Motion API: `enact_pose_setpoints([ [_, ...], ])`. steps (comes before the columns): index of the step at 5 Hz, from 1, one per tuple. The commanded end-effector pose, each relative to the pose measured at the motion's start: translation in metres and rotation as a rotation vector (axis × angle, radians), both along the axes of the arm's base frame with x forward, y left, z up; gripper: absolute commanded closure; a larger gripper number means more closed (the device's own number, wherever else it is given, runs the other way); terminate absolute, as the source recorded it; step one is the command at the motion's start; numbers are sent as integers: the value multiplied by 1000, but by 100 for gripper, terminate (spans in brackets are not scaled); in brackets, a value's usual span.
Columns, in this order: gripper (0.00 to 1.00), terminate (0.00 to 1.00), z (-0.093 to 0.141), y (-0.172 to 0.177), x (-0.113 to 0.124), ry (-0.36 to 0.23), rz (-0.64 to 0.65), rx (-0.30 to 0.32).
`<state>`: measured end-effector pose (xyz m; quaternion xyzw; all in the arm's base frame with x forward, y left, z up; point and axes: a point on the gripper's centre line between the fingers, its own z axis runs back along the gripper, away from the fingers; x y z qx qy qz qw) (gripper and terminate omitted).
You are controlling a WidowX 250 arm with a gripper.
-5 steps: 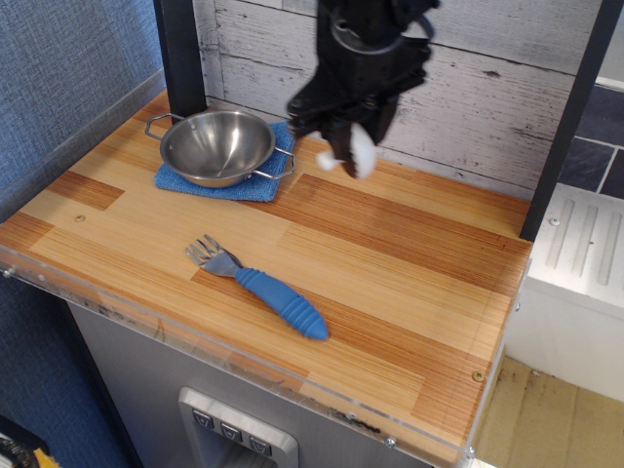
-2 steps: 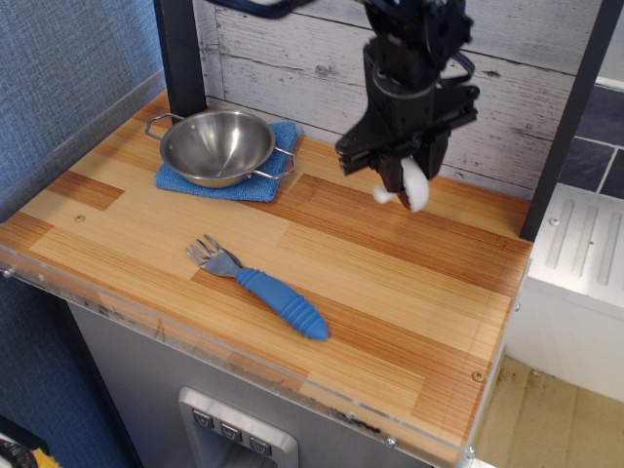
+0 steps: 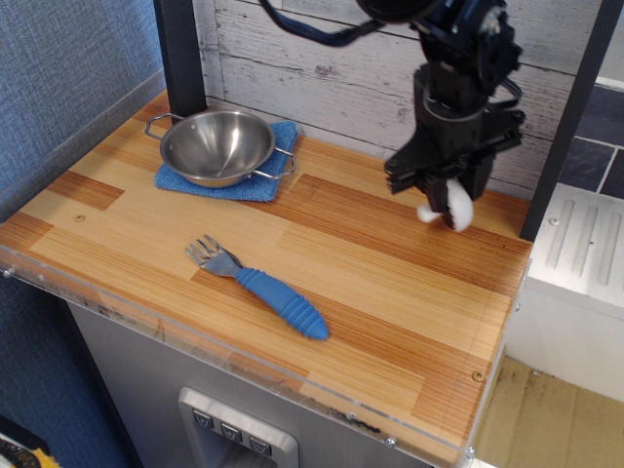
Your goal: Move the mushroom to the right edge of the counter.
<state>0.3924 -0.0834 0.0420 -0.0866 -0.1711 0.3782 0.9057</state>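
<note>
The small white mushroom point(image 3: 450, 208) hangs in my black gripper point(image 3: 444, 198), which is shut on it and holds it a little above the wooden counter point(image 3: 390, 283). The mushroom's cap points right and down, its stem to the left. The gripper is over the far right part of the counter, close to the back wall and near the dark post at the right edge.
A steel bowl point(image 3: 216, 146) sits on a blue cloth point(image 3: 255, 184) at the back left. A blue-handled fork point(image 3: 263, 288) lies near the front middle. A dark post point(image 3: 565, 117) stands at the right; a white ribbed surface point(image 3: 585, 249) lies beyond it.
My gripper has carried the mushroom to the right along the back of the counter, from beside the bowl to near the right edge, and slightly lower.
</note>
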Motion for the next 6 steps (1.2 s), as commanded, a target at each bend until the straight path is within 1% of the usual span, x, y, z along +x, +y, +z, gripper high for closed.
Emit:
enact_pose_setpoints([
  [1, 0, 0, 21, -14, 4, -35, 2, 3],
  [3, 0, 0, 23, -6, 0, -33, 43, 4],
  [4, 0, 0, 28, -5, -1, -30, 47, 18],
  [5, 0, 0, 46, 1, -4, -43, 70, 31],
  [6, 0, 0, 82, 11, -9, -18, 126, 100],
])
